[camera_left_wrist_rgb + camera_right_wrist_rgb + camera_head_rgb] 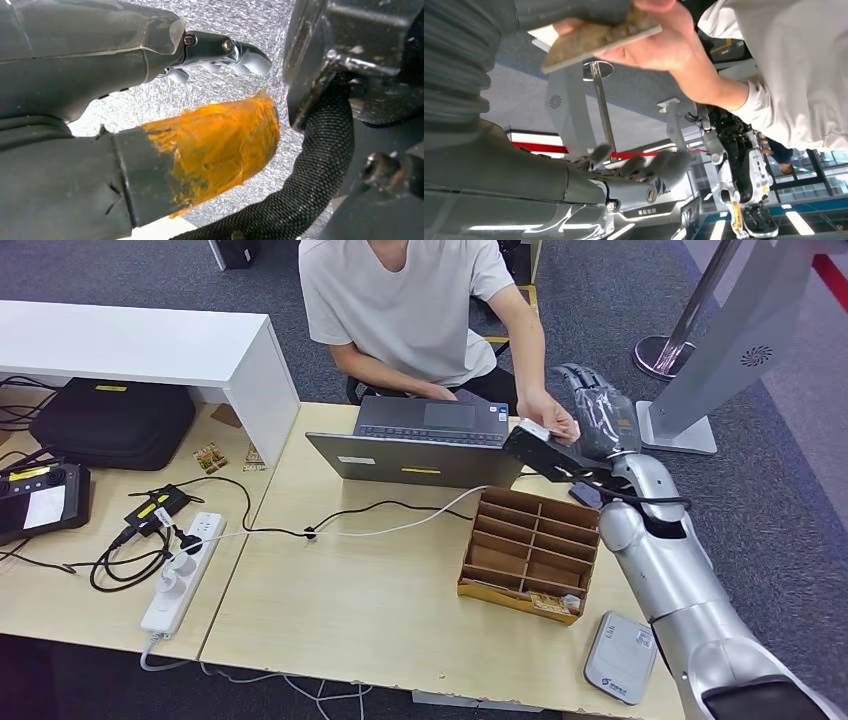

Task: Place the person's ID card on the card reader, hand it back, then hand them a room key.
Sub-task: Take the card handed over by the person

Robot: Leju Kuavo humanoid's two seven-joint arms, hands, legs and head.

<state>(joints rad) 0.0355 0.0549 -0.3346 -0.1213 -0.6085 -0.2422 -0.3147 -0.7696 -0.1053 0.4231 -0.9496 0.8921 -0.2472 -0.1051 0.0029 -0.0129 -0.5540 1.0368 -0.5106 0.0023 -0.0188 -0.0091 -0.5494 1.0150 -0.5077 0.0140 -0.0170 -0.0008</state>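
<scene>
Across the desk sits a person in a white shirt, whose hand point(556, 421) holds a pale ID card point(533, 428) out beside my raised right hand point(600, 412). In the right wrist view the card point(599, 39) lies in the person's hand point(664, 45) just under my thumb point(574, 9), while my fingers point(639, 167) are spread well away from it. A flat grey card reader point(620, 656) lies at the desk's near right corner. My left hand point(150, 125) hangs over grey floor and holds nothing, its orange-taped thumb point(220, 145) apart from the fingers point(225, 50).
A cardboard compartment box point(530, 545) stands in front of the open laptop point(425, 445). Cables and a white power strip point(180, 575) cross the left of the desk point(350, 610). A black bag point(110, 420) sits under a white shelf point(150, 345). A sign stand point(700, 370) rises at the right.
</scene>
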